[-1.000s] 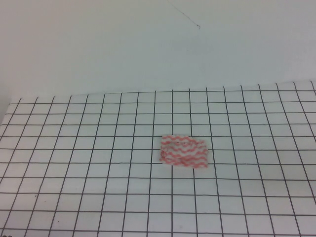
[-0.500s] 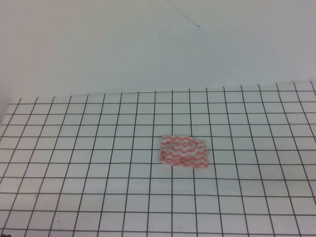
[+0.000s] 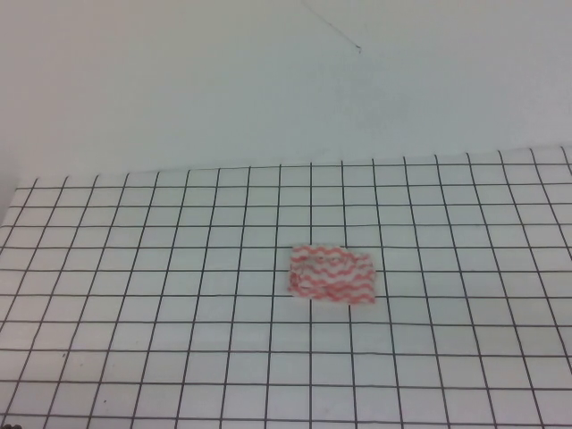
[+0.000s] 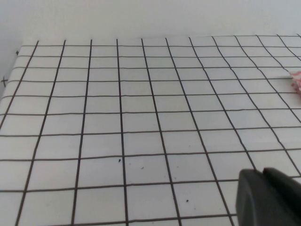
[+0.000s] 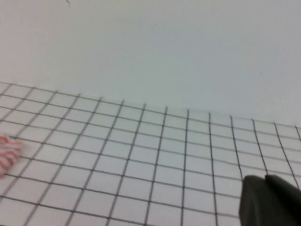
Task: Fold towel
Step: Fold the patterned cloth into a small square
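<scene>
A: Start at the arms. What is the left end effector (image 4: 262, 175) doing?

B: It is closed. Its two dark fingers are pressed together with only a thin seam between them, and nothing is caught in them. It hangs above bare squares of the desk (image 3: 134, 268), touching nothing.

A: And the right end effector (image 5: 265, 181)?

B: The same: closed on nothing, dark fingers together, poised over the desk on its own side. A pale wall (image 3: 268, 80) rises behind the far edge.

A: How far is each from the towel (image 3: 332, 274)?

B: Well apart, both of them. From the left wrist only a sliver of the towel (image 4: 296, 81) shows at the frame's edge, many squares away. From the right wrist an end of it (image 5: 7, 150) shows at the opposite edge, also far off.

A: Where does the towel lie on the desk?

B: Near the middle, a little to the robot's right of centre in the high view. It is a small, flat rectangle with red and white wavy stripes, its long side running left to right, lying slightly askew to the black grid lines (image 3: 249, 295).

A: Anything touching it?

B: Only the desk beneath it.
</scene>
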`<state>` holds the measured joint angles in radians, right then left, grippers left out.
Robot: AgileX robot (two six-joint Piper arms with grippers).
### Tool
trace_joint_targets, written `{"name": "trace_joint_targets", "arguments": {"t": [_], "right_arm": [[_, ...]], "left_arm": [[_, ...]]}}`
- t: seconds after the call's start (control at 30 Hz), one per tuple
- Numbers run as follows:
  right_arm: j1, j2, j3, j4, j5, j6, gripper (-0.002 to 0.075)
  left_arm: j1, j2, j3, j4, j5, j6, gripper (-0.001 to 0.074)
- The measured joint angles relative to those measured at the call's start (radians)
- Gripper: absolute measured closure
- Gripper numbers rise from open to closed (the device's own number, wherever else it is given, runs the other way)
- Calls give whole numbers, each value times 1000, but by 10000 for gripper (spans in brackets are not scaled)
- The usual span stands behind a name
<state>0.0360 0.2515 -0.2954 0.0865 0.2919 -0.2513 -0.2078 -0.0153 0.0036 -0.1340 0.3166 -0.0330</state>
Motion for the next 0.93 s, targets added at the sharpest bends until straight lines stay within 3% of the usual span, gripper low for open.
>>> {"name": "trace_joint_targets", "arguments": {"t": [0.13,0.27,0.4,0.93], "right_arm": [[-101,-116,127,-8,7,0,727],[-161,-153,227,-8,-99,0,727],[-166,-183,302,-3,-94,3,727],[-166,-183,297,18,-31,32,727]], "left_arm": [[0,0,0,0,0,0,736],[0,0,0,0,0,0,736],[0,0,0,0,0,0,736],[0,0,0,0,2,-2,736]]}}
